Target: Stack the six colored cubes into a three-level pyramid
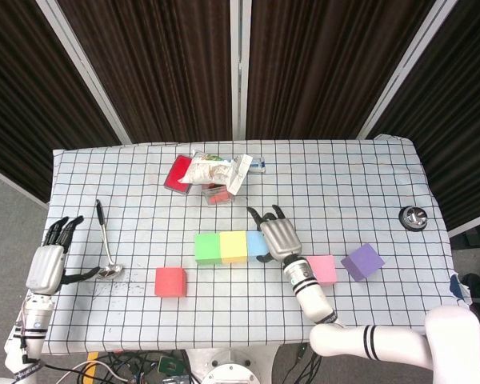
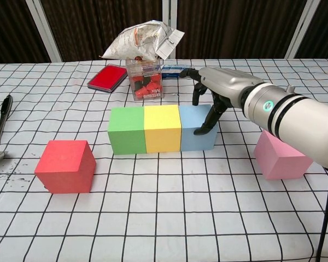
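Checked-cloth counter (image 1: 368, 184), dark curtains behind | green (image 2: 127, 130), yellow (image 2: 162, 128), blue cube (image 2: 194, 131) in a touching row | right hand (image 1: 278, 236) fingers (image 2: 205, 123) on blue | left hand (image 1: 48, 260) fingers spread, empty.

curtained lab, gridded table (image 1: 368, 176)

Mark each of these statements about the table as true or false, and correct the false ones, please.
1. The green cube, the yellow cube and the blue cube stand in one row, side by side. True.
2. The red cube sits on top of the yellow cube. False: it stands alone on the table, in front and to the left of the row.
3. The right robot hand is at the blue cube. True.
4. The left robot hand holds the ladle. False: it holds nothing; the ladle lies beside it.
5. The pink cube is part of the row. False: it stands apart, to the right.
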You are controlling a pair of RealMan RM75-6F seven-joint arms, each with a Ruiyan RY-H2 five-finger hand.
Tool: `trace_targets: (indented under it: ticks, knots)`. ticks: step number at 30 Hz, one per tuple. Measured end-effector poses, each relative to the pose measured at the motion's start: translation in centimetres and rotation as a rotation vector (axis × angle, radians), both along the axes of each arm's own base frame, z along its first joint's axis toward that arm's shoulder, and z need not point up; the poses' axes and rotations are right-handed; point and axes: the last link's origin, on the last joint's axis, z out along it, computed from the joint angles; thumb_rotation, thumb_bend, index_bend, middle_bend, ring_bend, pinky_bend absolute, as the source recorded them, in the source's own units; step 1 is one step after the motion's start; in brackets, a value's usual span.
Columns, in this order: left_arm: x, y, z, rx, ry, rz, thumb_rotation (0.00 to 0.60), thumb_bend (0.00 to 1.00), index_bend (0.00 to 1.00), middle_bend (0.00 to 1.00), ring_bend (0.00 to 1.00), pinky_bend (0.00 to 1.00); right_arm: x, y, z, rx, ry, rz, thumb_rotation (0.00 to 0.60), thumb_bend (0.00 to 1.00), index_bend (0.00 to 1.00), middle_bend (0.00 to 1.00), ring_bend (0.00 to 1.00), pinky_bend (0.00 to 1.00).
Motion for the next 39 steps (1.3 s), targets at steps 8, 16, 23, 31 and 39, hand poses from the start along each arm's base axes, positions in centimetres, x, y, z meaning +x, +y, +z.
trace_targets:
  ticks: [8, 16, 23, 31, 39]
  knots:
    - [-0.1, 0.0, -0.1, 0.000, 0.003, 0.003, 0.600, 0.00, 0.06, 0.12, 0.00, 0.00, 0.0, -0.1, 0.2, 0.018, 0.001, 0.004, 0.600, 0.00, 0.00, 0.20, 0.04, 0.00]
    - [0.0, 0.0, -0.1, 0.002, 0.005, 0.001, 0.600, 0.00, 0.06, 0.12, 0.00, 0.00, 0.2, 0.1, 0.8, 0.018, -0.026, 0.009, 0.600, 0.00, 0.00, 0.14, 0.02, 0.00]
    - [0.1, 0.0, 0.1, 0.008, -0.002, -0.003, 0.600, 0.00, 0.06, 0.12, 0.00, 0.00, 1.0, 0.4, 3.6, -0.014, -0.099, 0.026, 0.600, 0.00, 0.00, 0.17, 0.02, 0.00]
    - [1.1, -0.3, 0.6, 0.003, -0.041, -0.035, 0.600, 0.00, 0.06, 0.12, 0.00, 0.00, -0.2, 1.1, 10.2, -0.155, -0.165, 0.038, 0.600, 0.00, 0.00, 0.23, 0.02, 0.00]
    - [1.8, -0.2, 0.6, -0.009, -0.029, -0.040, 0.600, 0.00, 0.06, 0.12, 0.00, 0.00, -4.8, 3.8, 13.8, -0.143, -0.028, 0.005, 0.600, 0.00, 0.00, 0.21, 0.00, 0.00]
